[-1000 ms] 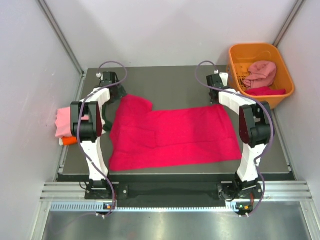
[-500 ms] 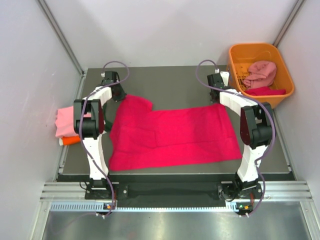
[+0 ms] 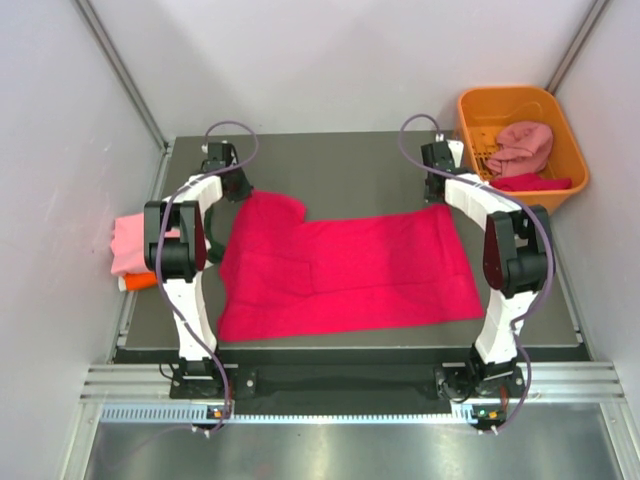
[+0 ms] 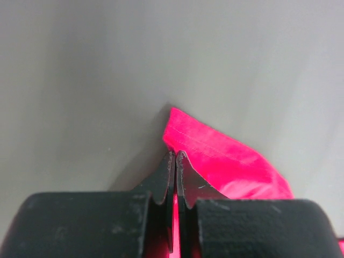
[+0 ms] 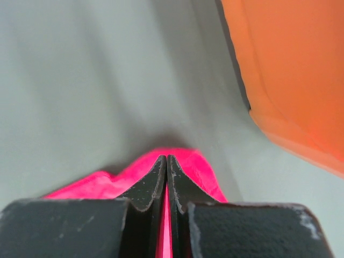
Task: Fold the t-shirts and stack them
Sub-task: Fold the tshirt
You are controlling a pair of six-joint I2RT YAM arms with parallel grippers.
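A large crimson-pink t-shirt lies spread flat across the grey table. My left gripper is at the shirt's far left corner. In the left wrist view that gripper is shut, with a strip of the crimson cloth pinched between its fingers. My right gripper is at the far right corner. The right wrist view shows it shut on the crimson cloth as well. Both corners lie low on the table.
An orange plastic basket stands at the back right, close to the right gripper. It holds a dusty pink shirt and a crimson one. A light pink shirt over an orange one lies at the table's left edge.
My left gripper has shut on the shirt's far left corner. The right arm has shifted slightly toward the back, its gripper staying shut on the cloth.
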